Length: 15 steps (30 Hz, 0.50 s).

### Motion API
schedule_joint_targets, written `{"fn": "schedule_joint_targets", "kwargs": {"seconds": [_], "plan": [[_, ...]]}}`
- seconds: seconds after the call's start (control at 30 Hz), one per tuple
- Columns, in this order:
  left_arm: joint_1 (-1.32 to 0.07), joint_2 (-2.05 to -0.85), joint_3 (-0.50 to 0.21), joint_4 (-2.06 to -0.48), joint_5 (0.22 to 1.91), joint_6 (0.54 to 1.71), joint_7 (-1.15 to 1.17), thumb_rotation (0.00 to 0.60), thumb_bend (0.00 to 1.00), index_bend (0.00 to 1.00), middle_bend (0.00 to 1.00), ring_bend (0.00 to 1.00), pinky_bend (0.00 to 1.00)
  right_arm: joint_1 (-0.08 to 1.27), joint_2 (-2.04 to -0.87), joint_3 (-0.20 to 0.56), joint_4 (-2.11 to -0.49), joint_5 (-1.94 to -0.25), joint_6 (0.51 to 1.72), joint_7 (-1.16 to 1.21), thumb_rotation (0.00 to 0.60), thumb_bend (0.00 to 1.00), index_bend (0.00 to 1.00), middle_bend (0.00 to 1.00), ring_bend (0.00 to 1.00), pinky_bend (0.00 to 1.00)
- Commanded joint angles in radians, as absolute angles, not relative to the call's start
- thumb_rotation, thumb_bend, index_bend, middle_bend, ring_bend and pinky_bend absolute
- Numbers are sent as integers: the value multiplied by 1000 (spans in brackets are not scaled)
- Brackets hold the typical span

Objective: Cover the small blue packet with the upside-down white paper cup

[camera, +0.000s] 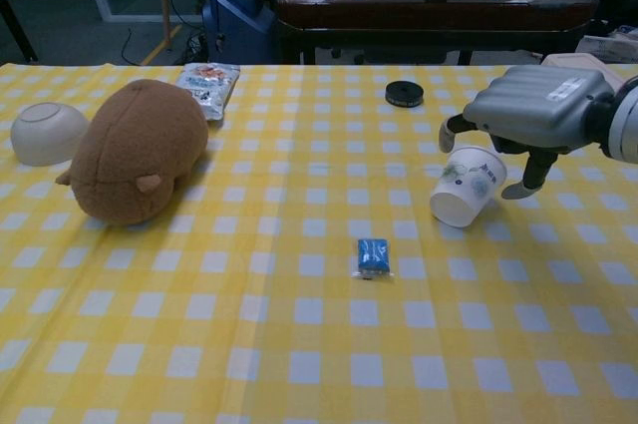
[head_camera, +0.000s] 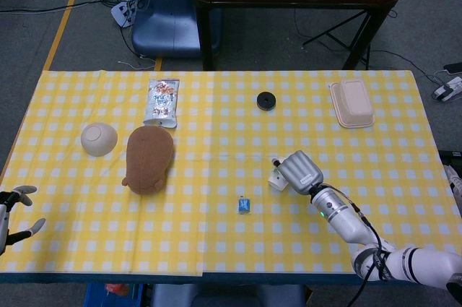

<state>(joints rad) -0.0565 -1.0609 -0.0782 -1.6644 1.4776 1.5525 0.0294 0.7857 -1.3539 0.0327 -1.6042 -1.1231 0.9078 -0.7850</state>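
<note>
**Right hand reaching over the cup, grasp not yet made**

Right hand (camera: 533, 115) is hovering over the white paper cup (camera: 467, 185), fingers spread and curving down around it, holding nothing as far as I can tell. Nearest the robot, the small blue packet (camera: 374, 256) is lying uncovered on the checked cloth (camera: 249, 344); the cup is sitting tilted just beyond it. Next, probably, the fingers are closing on the cup, then lifting and carrying it mouth-down over the packet.

Head view looks down high; chest view low, nearer, both facing the table (head_camera: 216, 249).
</note>
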Motion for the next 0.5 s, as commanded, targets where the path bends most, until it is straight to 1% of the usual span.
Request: {"fn": "schedule_joint_targets", "kwargs": {"seconds": [0.03, 0.5], "plan": [[-56, -1061, -79, -1665, 1476, 1553, 30, 600, 144, 427, 513, 422, 538, 794, -1368, 25, -1593, -1130, 902, -796, 600, 163, 265, 1000, 1000, 1000], [-57, -1061, -81, -1652, 1483, 1558, 2, 600, 144, 433, 513, 422, 538, 817, -1410, 14, -1564, -1124, 879, -801, 600, 180, 267, 1000, 1000, 1000]]}}
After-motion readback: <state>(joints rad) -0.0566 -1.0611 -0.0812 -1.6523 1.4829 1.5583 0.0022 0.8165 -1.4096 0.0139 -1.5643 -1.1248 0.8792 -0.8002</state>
